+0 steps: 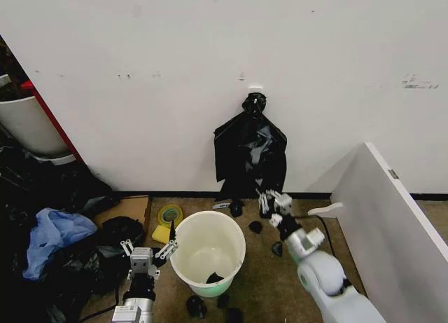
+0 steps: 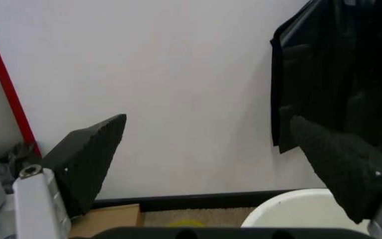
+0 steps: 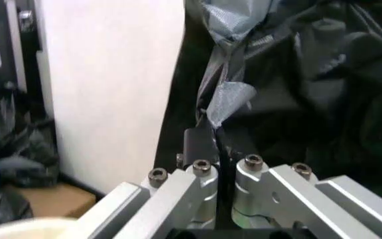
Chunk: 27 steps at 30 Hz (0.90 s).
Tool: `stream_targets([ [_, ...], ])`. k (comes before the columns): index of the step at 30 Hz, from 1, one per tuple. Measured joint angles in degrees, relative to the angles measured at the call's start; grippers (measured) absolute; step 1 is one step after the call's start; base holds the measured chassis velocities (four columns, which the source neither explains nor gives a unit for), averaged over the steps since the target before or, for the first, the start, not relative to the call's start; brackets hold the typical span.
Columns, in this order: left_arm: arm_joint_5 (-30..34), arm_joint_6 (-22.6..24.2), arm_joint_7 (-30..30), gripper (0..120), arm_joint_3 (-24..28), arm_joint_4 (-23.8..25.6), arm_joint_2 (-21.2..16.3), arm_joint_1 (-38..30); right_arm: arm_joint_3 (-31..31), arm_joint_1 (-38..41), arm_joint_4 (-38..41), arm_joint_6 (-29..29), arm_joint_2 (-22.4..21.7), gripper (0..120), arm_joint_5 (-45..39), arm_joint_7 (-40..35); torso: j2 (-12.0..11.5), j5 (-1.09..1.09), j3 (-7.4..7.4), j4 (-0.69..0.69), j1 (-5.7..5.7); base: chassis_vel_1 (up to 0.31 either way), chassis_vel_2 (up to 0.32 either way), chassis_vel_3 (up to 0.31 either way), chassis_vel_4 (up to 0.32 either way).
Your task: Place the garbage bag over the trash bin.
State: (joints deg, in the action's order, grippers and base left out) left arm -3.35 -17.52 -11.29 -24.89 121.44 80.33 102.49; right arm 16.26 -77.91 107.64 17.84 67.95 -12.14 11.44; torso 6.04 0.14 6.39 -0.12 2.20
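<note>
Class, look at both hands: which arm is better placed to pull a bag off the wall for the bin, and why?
Right. The right hand is already up at the hanging garbage bag, shut on its film. The left hand is open, low beside the trash bin, away from the bag.

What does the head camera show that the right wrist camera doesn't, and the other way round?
Head view alone: the whole trash bin on the floor, the open left pincer beside its rim, and a yellow tape roll. Right wrist view alone: the right pincer closed on a fold of black film. Both share the black bags hanging on the wall and the right pincer at their lower edge.
</note>
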Motion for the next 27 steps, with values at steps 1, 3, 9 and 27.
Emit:
stream_targets([
  [1, 0.05, 0.0, 0.0, 98, 0.02, -0.07, -0.11, -0.13, 0.37, -1.25, 0.5, 0.58, -0.17, 0, 1.16, -0.05, 0.0, 0.01, 0.0, 0.0, 0.0, 0.0, 0.0, 0.0, 0.0],
  [3, 0.12, 0.0, 0.0, 98, 0.05, -0.1, -0.2, -0.25, 0.69, -2.13, 0.83, 1.1, -0.28, 0, 2.08, -0.07, 0.0, 0.01, 0.0, 0.0, 0.0, 0.0, 0.0, 0.0, 0.0],
  [9, 0.46, 0.01, -0.01, 98, 0.18, -0.41, -0.72, -0.75, 2.83, -7.99, 1.83, 6.97, -0.75, 0, 8.7, -0.11, 0.0, 0.01, 0.01, 0.01, 0.0, 0.0, 0.0, 0.0, 0.0],
  [27, 1.15, 0.16, -0.04, 98, 0.2, -0.53, -2.58, -0.99, 4.17, -15.06, 3.02, 13.73, -1.09, 0, 14.43, -0.5, 0.0, 0.0, 0.01, 0.01, 0.01, 0.0, 0.0, 0.0, 0.0],
])
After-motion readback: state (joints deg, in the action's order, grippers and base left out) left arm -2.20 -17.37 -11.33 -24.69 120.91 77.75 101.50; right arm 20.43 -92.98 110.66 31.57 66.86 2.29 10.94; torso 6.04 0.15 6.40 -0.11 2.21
